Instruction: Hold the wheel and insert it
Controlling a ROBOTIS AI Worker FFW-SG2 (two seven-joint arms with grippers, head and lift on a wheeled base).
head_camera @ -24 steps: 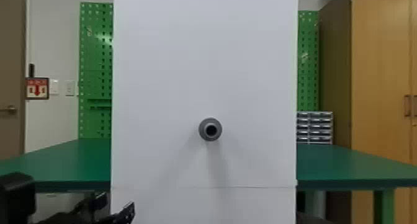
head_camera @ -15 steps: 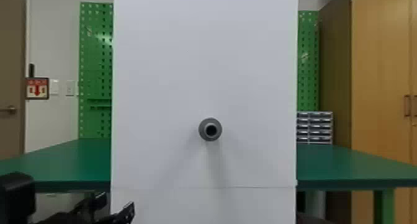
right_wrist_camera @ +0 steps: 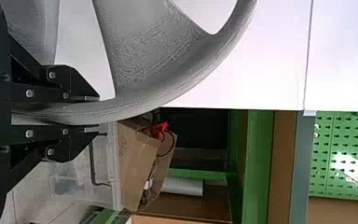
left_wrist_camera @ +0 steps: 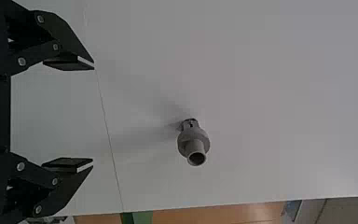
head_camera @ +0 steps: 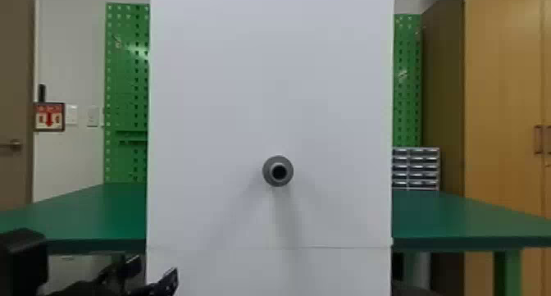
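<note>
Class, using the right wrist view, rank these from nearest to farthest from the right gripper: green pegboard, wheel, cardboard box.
1. Wheel: nearest, its rim between the jaws of the right gripper.
2. Cardboard box: beyond the rim, low down.
3. Green pegboard: farthest, back behind the table.

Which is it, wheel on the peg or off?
Off: the peg sticks out bare from the white panel, and the right end effector grips the wheel by its rim.
</note>
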